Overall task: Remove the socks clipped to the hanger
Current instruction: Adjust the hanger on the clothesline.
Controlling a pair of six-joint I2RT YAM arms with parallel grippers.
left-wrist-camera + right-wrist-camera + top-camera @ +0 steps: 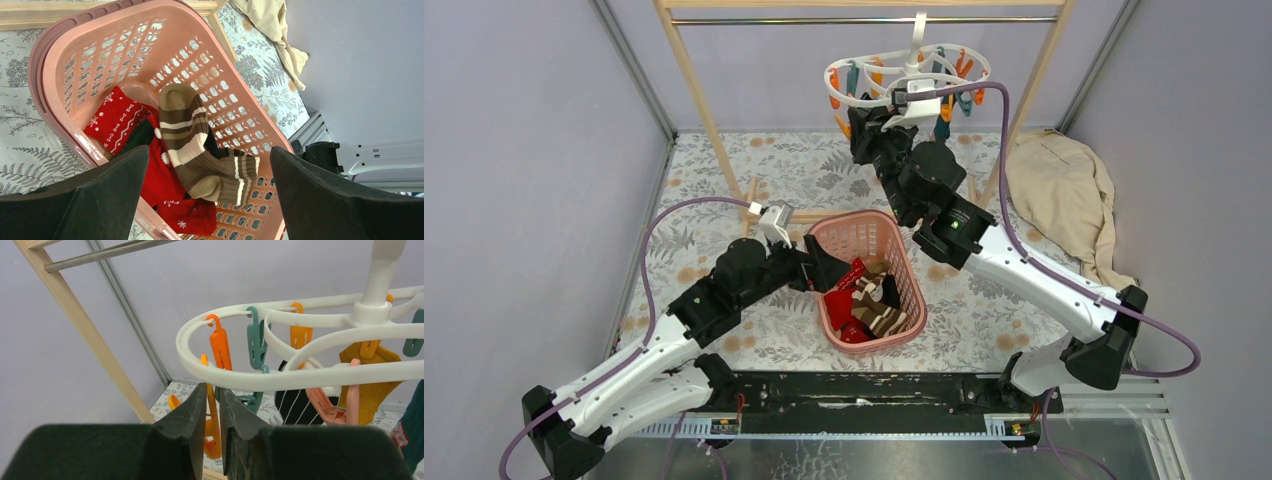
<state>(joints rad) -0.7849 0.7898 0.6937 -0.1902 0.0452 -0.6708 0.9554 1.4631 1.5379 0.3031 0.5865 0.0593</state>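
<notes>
The white hanger (pixel 841 92) hangs from the rail, its ring (pixel 300 376) carrying orange and teal clips. Still clipped to it are a black striped sock (pixel 295 407), a mustard sock (pixel 372 382) and a dark teal one (pixel 414 425). My right gripper (pixel 869 132) is raised under the ring, and in the right wrist view this gripper (pixel 212 390) has its jaws pinched on a dangling orange clip (pixel 212 436). My left gripper (pixel 209 150) hangs open over the pink basket (pixel 240 100), where a brown-and-white striped sock (pixel 200 150) lies on red socks (pixel 117 120).
The tall wooden rack (pixel 704 110) stands at the back with the hanger on its metal rail. A beige cloth (pixel 1064 190) lies at the right rear of the leaf-patterned table. The pink basket (pixel 864 232) sits between the two arms.
</notes>
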